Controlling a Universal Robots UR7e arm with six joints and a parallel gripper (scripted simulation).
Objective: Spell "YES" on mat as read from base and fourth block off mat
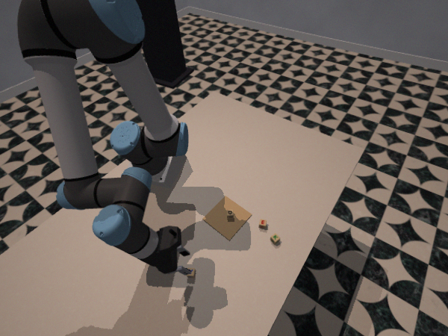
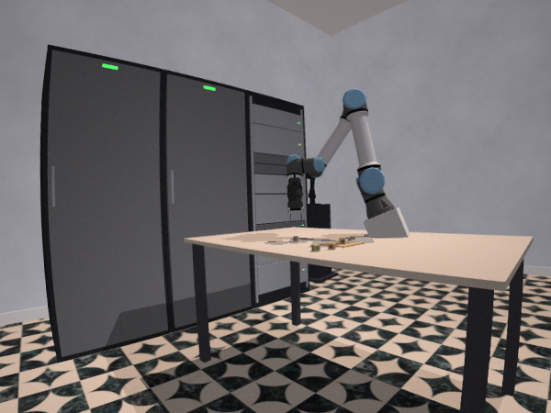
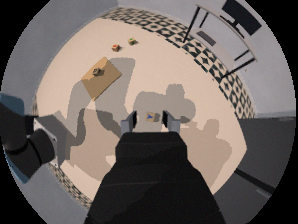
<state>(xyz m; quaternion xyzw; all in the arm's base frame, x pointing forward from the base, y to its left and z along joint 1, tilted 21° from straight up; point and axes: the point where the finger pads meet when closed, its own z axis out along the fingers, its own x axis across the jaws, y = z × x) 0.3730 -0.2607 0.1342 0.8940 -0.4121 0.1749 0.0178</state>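
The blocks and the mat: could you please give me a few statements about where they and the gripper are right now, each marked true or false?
1. One block lies on the mat. True.
2. The gripper holds a block. False: it is open with nothing gripped, above the lone block.
3. The red-lettered block lies on the mat. False: it sits on the table beside it.
4. The green-lettered block lies off the mat. True.
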